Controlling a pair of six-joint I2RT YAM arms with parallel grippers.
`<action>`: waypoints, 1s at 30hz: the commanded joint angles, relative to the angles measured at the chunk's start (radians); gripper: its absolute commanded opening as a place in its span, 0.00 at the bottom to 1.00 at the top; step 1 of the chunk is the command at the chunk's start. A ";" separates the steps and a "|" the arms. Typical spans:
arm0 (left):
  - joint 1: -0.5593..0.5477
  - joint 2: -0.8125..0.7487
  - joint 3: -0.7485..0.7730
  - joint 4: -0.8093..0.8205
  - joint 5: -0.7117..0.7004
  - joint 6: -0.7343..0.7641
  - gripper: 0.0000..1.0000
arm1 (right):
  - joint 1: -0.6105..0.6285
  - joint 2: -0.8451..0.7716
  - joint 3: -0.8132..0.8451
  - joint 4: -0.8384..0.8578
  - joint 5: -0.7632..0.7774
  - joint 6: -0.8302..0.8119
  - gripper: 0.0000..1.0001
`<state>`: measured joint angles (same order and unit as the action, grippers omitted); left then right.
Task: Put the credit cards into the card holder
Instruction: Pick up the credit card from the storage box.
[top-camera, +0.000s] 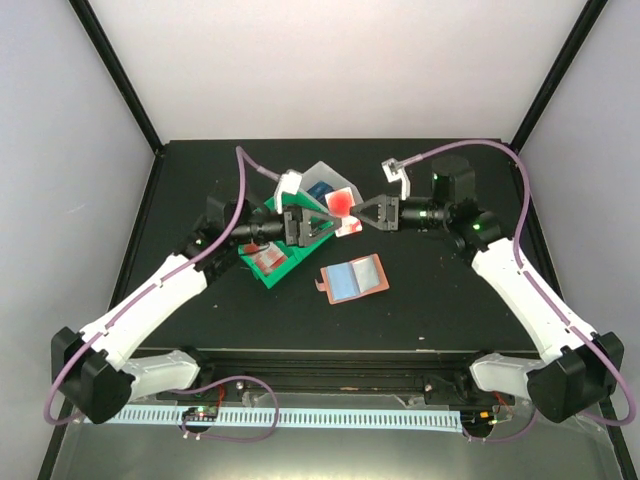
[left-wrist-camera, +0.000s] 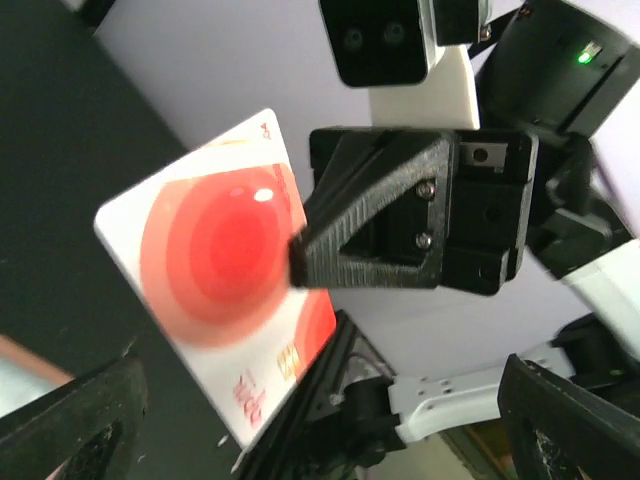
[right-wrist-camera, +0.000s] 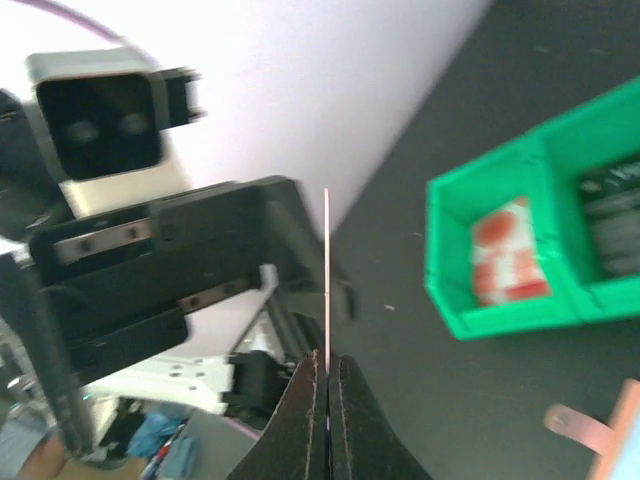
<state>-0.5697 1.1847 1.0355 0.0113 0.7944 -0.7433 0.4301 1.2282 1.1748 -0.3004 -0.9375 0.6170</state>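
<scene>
Credit card, white rigid plastic with red disc (left-wrist-camera: 225, 270): in the air, centre of overhead frame.
Right tool (right-wrist-camera: 326, 375): clenched on the card's edge.
Left tool (top-camera: 316, 226): jaws wide, gripping nothing.
Handling: judged light, stiff, slick; pinch the flat faces near an edge.
Views: right wrist shows the card edge-on only; overhead alone shows the whole open salmon-brown folding card holder (top-camera: 352, 280) on the black desk (top-camera: 450, 300).

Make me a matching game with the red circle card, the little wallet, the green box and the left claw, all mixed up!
Things:
1. red circle card
2. wallet
3. green box
4. left claw

What is going on:
A. lying opened up, blue inside showing
B. open wide, holding nothing
C. pinched in the right claw
D. has another card inside

Pairs: 1-C, 2-A, 3-D, 4-B
</scene>
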 joint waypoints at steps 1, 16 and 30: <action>-0.001 -0.081 -0.093 -0.134 -0.126 0.132 0.99 | -0.003 -0.015 -0.061 -0.165 0.254 -0.103 0.01; -0.121 0.013 -0.329 -0.057 -0.301 0.073 0.78 | -0.003 -0.091 -0.382 -0.102 0.469 -0.090 0.01; -0.265 0.377 -0.254 0.080 -0.635 0.107 0.42 | -0.006 0.152 -0.505 0.187 0.374 -0.044 0.01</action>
<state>-0.8074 1.5288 0.6888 0.0708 0.3309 -0.6827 0.4294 1.3270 0.6647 -0.2256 -0.5636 0.5667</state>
